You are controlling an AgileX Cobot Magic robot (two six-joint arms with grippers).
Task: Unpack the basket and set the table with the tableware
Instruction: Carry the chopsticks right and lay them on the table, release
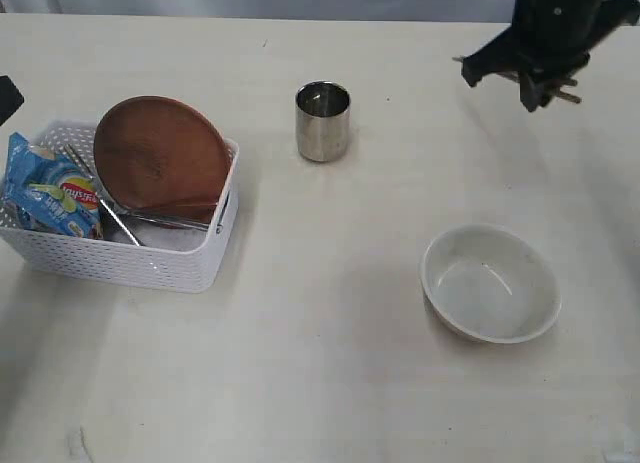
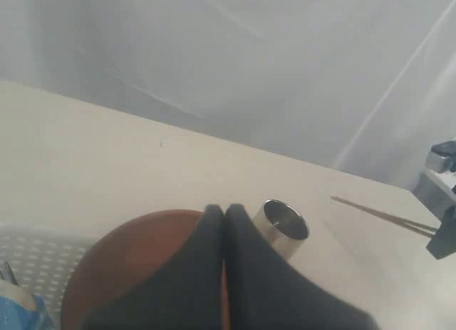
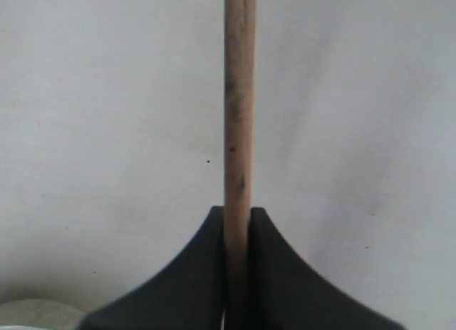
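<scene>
Table (image 1: 330, 403): pale cream, faint grain.
Basket (image 1: 130, 258): white lattice plastic, at left, long axis left-right.
Plate (image 1: 160, 153): brown, round, leaning tilted in basket.
Bowl (image 1: 490, 283): off-white, upright, at right.
Cup (image 1: 322, 121): steel, upright, mid-table.
Chopsticks (image 3: 239, 95): wooden, clamped by right gripper (image 3: 237, 219) above far right of table, long axis roughly level, left-right.
Left gripper (image 2: 224, 214): closed, empty.

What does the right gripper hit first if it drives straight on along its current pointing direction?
Likely bare table. The right gripper, shut on the chopsticks, faces open tabletop with nothing else in line; the bowl sits off to the side. Depth is unclear.
</scene>
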